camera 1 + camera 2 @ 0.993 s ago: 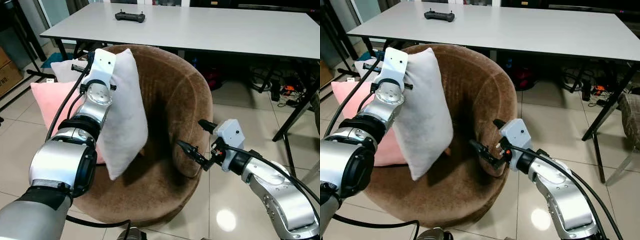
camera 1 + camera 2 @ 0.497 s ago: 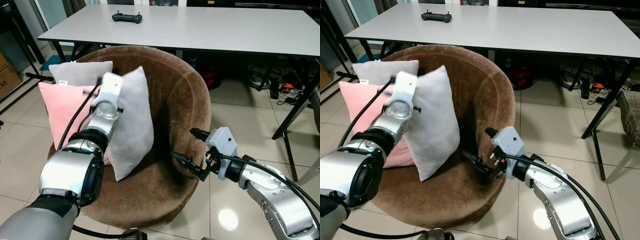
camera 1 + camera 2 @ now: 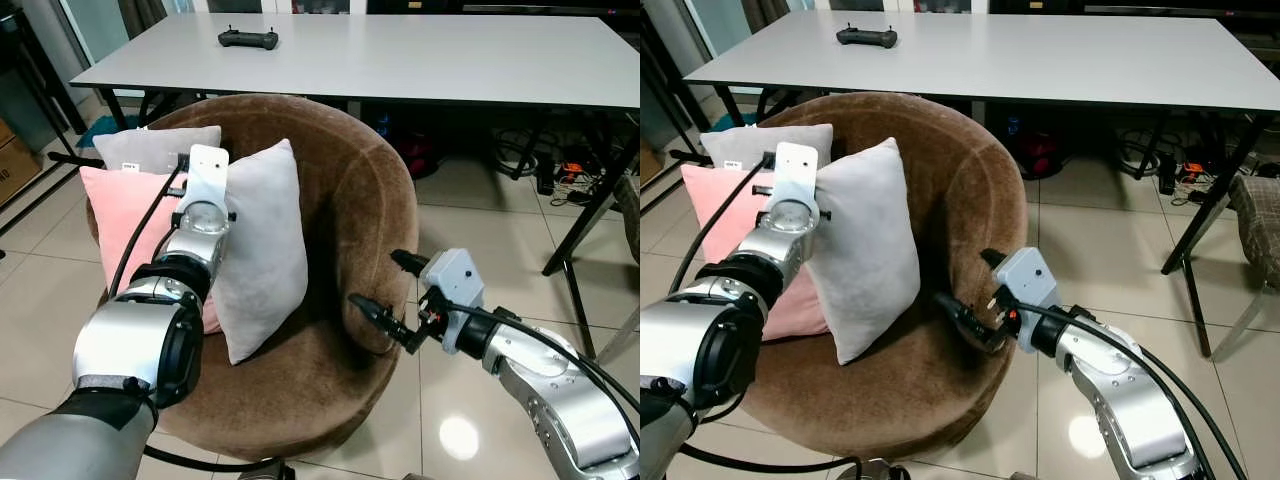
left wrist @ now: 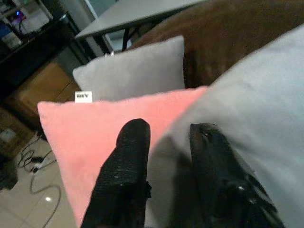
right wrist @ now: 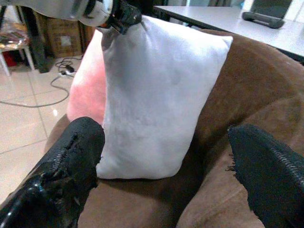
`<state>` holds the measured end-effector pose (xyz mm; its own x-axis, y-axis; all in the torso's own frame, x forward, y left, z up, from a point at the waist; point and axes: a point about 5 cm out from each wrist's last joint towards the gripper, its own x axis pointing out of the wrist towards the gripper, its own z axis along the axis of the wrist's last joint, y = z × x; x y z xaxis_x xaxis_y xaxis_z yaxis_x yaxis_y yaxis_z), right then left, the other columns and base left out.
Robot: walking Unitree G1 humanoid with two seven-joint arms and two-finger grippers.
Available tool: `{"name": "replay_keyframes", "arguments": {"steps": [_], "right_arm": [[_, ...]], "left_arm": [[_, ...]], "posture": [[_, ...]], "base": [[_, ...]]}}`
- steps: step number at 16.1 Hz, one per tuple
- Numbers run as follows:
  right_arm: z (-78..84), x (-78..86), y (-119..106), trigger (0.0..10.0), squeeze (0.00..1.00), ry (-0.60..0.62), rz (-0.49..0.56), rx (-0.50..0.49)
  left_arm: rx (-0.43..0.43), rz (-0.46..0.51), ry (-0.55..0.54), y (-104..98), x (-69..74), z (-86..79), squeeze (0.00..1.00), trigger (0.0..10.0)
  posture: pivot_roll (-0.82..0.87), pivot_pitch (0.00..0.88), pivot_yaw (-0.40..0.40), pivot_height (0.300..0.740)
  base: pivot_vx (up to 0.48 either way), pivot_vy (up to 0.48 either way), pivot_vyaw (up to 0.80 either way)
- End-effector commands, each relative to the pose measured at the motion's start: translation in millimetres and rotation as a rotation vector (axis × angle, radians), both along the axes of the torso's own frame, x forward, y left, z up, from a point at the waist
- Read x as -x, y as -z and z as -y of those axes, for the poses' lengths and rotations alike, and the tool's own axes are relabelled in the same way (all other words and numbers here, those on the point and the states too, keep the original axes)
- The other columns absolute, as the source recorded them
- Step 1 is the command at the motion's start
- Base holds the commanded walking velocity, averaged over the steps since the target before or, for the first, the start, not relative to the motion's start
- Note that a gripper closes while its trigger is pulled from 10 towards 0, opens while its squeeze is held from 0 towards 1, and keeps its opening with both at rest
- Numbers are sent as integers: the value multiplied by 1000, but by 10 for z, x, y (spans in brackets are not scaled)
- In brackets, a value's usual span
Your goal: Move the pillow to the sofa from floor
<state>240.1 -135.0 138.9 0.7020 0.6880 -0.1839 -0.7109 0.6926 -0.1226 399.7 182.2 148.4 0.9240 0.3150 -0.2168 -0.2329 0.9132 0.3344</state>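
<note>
Left gripper (image 4: 166,156) fingers are parted at the white pillow (image 3: 260,250) upright on the sofa (image 3: 350,200); right gripper (image 5: 166,156) fingers spread wide.

Left arm: extended up frame left | left gripper (image 4: 166,142): fingers narrowly parted, holding nothing | right arm: reaching from lower right | right gripper (image 3: 385,290): fingers spread wide, holding nothing.
</note>
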Motion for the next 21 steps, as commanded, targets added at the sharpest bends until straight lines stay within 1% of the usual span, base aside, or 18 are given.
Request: {"name": "replay_keyframes", "arguments": {"steps": [1,5,6,7,8,9,10,11,12,13,14,15,16,17,18,19,20,21], "right_arm": [[13,-21,-28,10000,0,17,21,2],[15,-56,-36,10000,0,39,35,-8],[12,-67,-38,10000,0,42,37,-9],[10,-74,-39,10000,0,43,39,-10],[4,-95,-39,10000,0,52,45,-15],[3,-102,-38,10000,0,57,47,-17],[4,-111,-36,10000,0,70,51,-21],[11,-130,-24,10000,0,116,57,-32],[23,-135,4,10000,0,173,57,-39],[35,-134,35,10000,0,230,58,-51],[60,-140,76,10000,0,312,55,-72],[78,-140,103,10000,0,384,47,-106],[78,-139,108,10000,0,399,45,-119],[104,-115,89,10000,0,463,41,-213],[117,-105,84,10000,0,484,47,-224],[117,-105,84,10000,0,484,47,-224],[150,-91,97,10000,0,528,49,-221],[223,-51,110,10000,0,608,67,-203]], "left_arm": [[23,80,20,-209,-72,-8,1000,10000],[45,221,97,-528,-163,97,1000,10000],[48,245,114,-583,-175,115,1000,10000],[50,258,123,-614,-181,125,1000,10000],[75,286,161,-672,-193,165,1000,10000],[86,292,176,-681,-195,180,933,10000],[99,297,202,-672,-191,202,933,10000],[134,286,285,-565,-159,249,427,10000],[144,283,357,-419,-95,257,263,10000],[124,305,403,-308,-7,236,212,10000],[124,347,446,-227,130,221,180,10000],[115,405,497,-224,289,239,165,10000],[112,422,514,-232,339,249,165,10000],[71,461,619,-248,554,334,157,10000],[60,470,660,-248,637,369,161,10000],[60,470,660,-248,637,369,161,10000],[47,469,692,-219,732,386,157,10000],[78,423,640,-60,937,287,153,10000]], "posture": [[-139,0,120,740],[-129,0,120,740],[-127,0,121,740],[-127,0,121,740],[-118,0,126,740],[-118,0,126,740],[-116,0,129,740],[-111,0,136,740],[-109,0,135,740],[-100,0,131,740],[-90,0,125,740],[-87,0,122,740],[-87,0,122,740],[-74,0,106,740],[-69,0,98,740],[-69,0,98,740],[-67,0,94,740],[-62,0,89,740]], "base": [[0,0,0],[0,0,0],[0,0,0],[0,0,0],[0,0,0],[0,0,0],[0,0,0],[0,0,0],[0,0,0],[0,0,0],[0,0,0],[0,0,0],[0,0,0],[0,0,0],[0,0,0],[0,0,0],[0,0,0],[0,0,-744]]}}
